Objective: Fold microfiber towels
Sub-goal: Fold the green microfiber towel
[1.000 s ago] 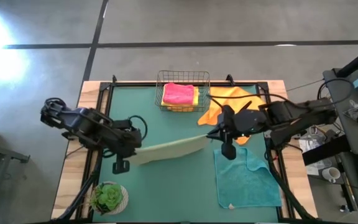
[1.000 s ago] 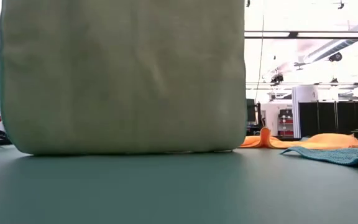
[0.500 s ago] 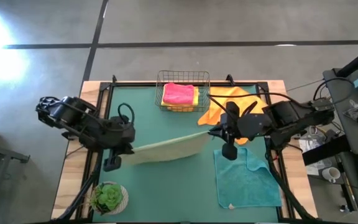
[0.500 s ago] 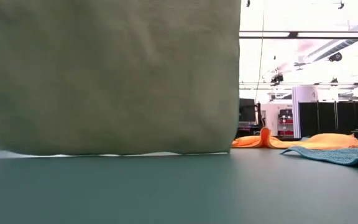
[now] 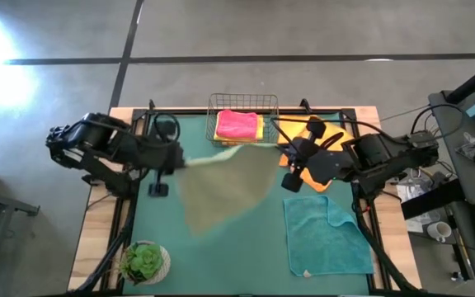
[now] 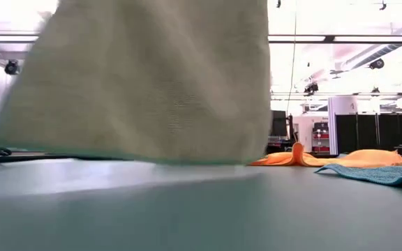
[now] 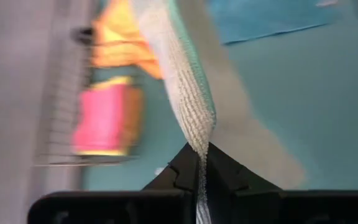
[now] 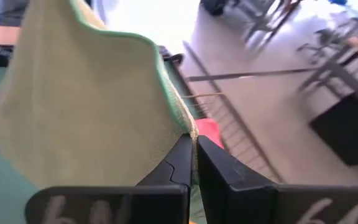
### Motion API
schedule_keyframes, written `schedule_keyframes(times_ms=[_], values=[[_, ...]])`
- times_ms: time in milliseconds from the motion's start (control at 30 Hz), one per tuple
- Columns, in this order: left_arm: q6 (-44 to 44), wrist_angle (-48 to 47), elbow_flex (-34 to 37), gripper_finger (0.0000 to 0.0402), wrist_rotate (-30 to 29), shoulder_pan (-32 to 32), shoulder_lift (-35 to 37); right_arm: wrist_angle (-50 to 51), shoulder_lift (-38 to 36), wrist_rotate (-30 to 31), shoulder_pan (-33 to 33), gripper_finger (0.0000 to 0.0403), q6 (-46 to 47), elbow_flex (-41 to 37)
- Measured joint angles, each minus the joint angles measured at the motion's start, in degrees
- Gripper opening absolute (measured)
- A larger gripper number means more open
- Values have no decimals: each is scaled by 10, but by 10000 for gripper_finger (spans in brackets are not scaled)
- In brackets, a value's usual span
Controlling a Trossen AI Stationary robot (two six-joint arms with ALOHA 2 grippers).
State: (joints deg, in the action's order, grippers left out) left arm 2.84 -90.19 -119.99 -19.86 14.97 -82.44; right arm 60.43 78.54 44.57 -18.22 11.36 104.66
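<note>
Slippage worries us most: we have the pale sage green microfiber towel (image 5: 225, 186) stretched in the air between both arms, over the middle of the dark-green counter mat (image 5: 246, 256), and each grip is on a thin edge only. Our left end effector (image 7: 201, 163) is clamped together on one corner of the cloth, as its wrist view shows, with only a narrow strip pinched between the fingers. Our right end effector (image 8: 193, 149) is likewise clamped on the opposite corner, near the wire basket (image 5: 243, 103). The free half of the towel hangs down toward the mat, and in the low view its lower hem appears to float just above the surface.

If we pull the arms further apart, we judge that a corner could slide out and the towel would drop in a heap. If we lay it down unevenly, the hanging half could bunch or fold crookedly under itself.

Neighbours also matter. The pink folded towel (image 5: 237, 124) sits on a yellow one in the basket, just beside the raised edge, so a careless sweep could snag the wire. The flat teal towel (image 5: 328, 235) and the rumpled orange towel (image 5: 299, 132) lie near the right arm and could be dragged along. The small potted green plant (image 5: 144, 261) stands at the counter's near left corner, well apart
</note>
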Motion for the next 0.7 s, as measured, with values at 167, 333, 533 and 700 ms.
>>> schedule_keyframes(times_ms=[167,333,533,700], values=[[-65,0,0,0,-92,-33,4,0,0,35,0,8,-14,0],[-53,1,5,0,-65,-40,7,-1,0,30,0,8,-14,0],[80,1,26,0,93,-37,8,2,4,-61,-16,8,65,-1],[176,1,82,0,169,-2,7,23,31,-154,-46,8,163,-17]])
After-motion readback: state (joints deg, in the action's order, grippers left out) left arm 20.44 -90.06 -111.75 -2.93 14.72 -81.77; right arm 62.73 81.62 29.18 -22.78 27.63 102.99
